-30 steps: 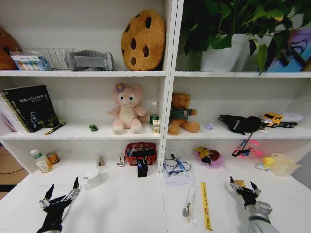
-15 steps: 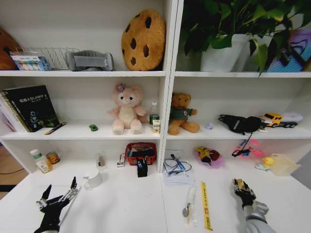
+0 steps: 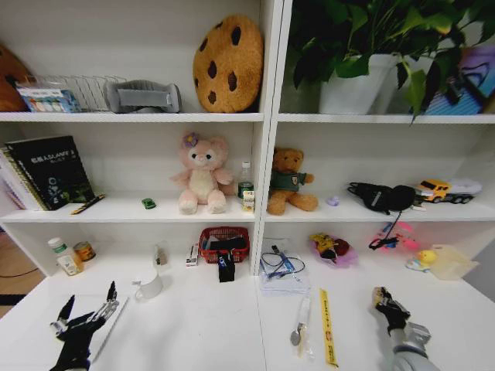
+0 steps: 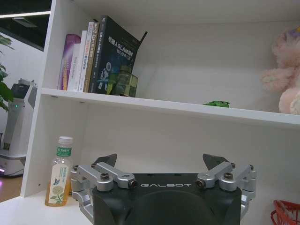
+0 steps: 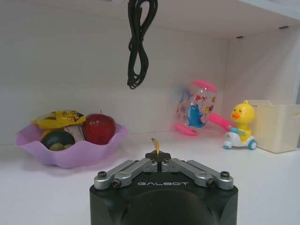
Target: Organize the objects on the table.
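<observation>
My left pincer (image 3: 87,309) is held well up over the near left part of the white bench (image 3: 209,325), its 2 fingers spread wide apart with nothing between them. In the left wrist view the same pincer (image 4: 161,161) shows its dark fingertips well apart, facing the shelving. Just ahead of it on the bench stands a white mug (image 3: 148,284), and farther left against the shelf wall sit a small drink bottle (image 3: 62,256) and a little jar (image 3: 84,250).

My right pincer (image 3: 384,297) is low over the near right part of the bench, its fingers drawn together. In the right wrist view the tips (image 5: 158,157) meet, and a small yellowish sliver sticks up at that point; I cannot tell what it is. Between the 2 arms, nearer the right one, a yellow ruler (image 3: 328,325) lies lengthwise on the bench, with a spoon in a clear wrapper just beside it on its left.

The tiny green toy car (image 3: 148,203) sits on the middle shelf, left of a pink plush toy (image 3: 201,174); it also shows in the left wrist view (image 4: 215,104). A red basket (image 3: 224,242) stands under that shelf, at the back of the bench. On the right side, a purple bowl of fruit (image 5: 70,140) and a yellow duck toy (image 5: 240,125) rest on the bench.
</observation>
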Available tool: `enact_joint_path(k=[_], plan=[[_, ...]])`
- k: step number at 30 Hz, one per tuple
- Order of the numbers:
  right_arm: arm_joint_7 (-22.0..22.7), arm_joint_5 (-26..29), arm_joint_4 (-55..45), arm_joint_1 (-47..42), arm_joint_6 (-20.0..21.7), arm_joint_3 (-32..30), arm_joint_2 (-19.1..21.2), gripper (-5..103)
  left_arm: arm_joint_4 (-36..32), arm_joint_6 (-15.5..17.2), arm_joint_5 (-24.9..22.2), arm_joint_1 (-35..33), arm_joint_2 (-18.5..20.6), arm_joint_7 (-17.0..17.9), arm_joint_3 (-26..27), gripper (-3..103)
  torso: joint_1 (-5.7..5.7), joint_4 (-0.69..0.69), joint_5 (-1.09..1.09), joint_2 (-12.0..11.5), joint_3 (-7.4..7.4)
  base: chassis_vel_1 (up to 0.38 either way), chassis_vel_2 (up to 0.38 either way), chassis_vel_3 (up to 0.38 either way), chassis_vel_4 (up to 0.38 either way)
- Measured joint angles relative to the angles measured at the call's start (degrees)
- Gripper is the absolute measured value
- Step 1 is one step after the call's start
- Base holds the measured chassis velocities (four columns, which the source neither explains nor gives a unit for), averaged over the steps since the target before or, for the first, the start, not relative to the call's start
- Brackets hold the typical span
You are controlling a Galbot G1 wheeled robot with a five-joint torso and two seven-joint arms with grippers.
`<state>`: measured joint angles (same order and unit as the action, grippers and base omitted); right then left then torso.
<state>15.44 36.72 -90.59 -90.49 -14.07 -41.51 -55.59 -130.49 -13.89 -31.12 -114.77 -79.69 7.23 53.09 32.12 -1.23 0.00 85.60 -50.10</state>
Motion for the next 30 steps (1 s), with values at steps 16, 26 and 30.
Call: enact_joint_path(k=[16,26,30], plan=[[0.4,1.5,3.3,23.9,6.8,12.0,4.7,0,0.3,0.1,-0.2,0.4,0.6,-0.1,0.1,100,0.0,0.01,-0.01,0.0,0.0,0.0,0.0,0.0,0.0],[0.3,0.3,9.7,31.3,7.0,17.0,4.5,12,0.7,0.1,-0.3,0.7,0.6,-0.1,0.2,100,0.0,-0.01,0.0,0.0,0.0,0.0,0.0,0.0,0.0],[0.3,-0.1,9.5,30.4,6.5,16.5,4.3,28,0.9,0.1,-0.3,0.7,0.5,-0.1,0.1,100,0.0,0.0,0.0,0.0,0.0,0.0,0.0,0.0,0.0]])
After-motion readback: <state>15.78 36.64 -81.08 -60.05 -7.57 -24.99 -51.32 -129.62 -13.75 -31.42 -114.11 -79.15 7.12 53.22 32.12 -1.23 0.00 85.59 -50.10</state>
